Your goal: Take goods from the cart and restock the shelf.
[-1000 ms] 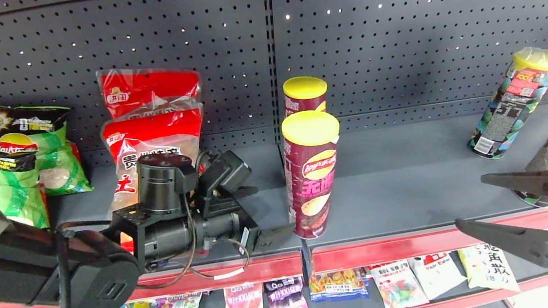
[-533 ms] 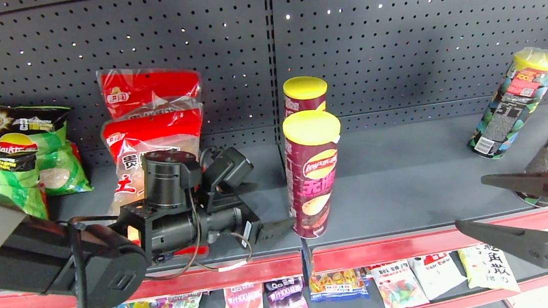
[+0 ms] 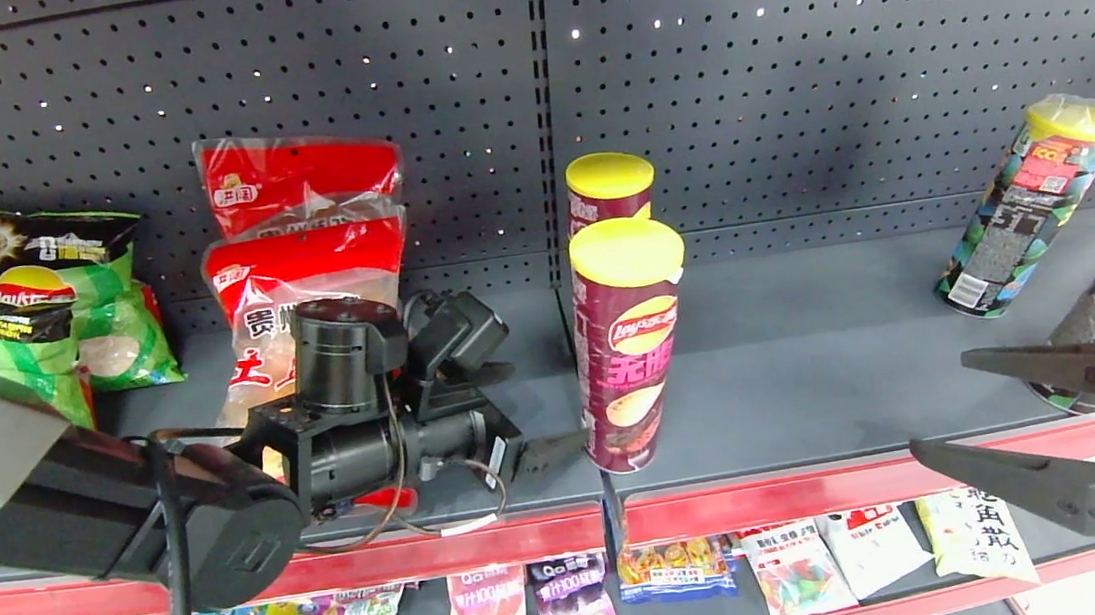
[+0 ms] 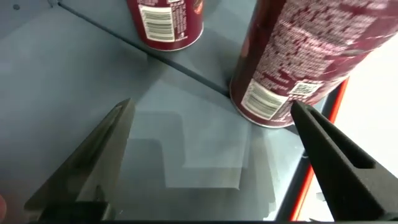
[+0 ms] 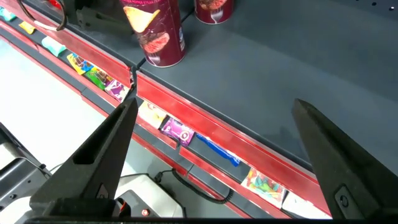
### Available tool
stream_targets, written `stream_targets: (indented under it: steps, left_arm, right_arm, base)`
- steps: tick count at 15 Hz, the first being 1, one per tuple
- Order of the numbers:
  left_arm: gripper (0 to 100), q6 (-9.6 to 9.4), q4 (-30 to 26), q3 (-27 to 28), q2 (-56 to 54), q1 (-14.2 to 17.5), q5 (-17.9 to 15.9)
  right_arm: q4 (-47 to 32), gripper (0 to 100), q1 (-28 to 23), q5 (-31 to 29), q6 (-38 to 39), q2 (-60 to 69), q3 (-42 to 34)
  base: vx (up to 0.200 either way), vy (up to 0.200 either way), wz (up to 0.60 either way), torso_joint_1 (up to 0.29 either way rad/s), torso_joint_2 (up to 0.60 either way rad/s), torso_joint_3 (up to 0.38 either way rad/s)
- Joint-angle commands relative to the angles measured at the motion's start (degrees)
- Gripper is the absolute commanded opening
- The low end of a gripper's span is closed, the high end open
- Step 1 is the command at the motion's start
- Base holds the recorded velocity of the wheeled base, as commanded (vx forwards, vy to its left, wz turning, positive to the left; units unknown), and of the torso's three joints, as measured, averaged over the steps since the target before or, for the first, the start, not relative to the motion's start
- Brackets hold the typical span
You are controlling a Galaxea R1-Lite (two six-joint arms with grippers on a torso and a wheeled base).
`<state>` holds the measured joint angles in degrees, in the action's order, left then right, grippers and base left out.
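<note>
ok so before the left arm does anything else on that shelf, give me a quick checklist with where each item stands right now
1. Left gripper open, nothing between its jaws: ok.
2. Front maroon cylindrical chip can with the yellow lid standing on its base on the grey metal shelf: ok.
3. Can free of the left fingertip: cannot tell; the tip sits right at its base.
4. Can set back from the red front lip: not ok, it stands close to the edge.
5. Right gripper open and empty: ok.
</note>
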<state>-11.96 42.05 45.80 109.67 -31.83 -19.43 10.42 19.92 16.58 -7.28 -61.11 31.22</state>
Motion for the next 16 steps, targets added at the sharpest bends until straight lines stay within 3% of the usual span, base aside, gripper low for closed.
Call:
stream_targets:
  steps: [1, 16]
  left_arm:
    - [100, 0.01, 0.1, 0.8, 0.5, 0.0, 0.4]
    - [100, 0.09, 0.0, 2.3, 1.5, 0.0, 1.8]
  right_arm:
    - [0.0, 100, 0.0, 0.0, 0.0, -0.1, 0.0]
    - [0.0, 100, -0.1, 0.0, 0.1, 0.0, 0.0]
  base:
    - [0.000, 0.000, 0.00, 0.000, 0.00, 0.000]
    - [0.000, 0.000, 0.00, 0.000, 0.00, 0.000]
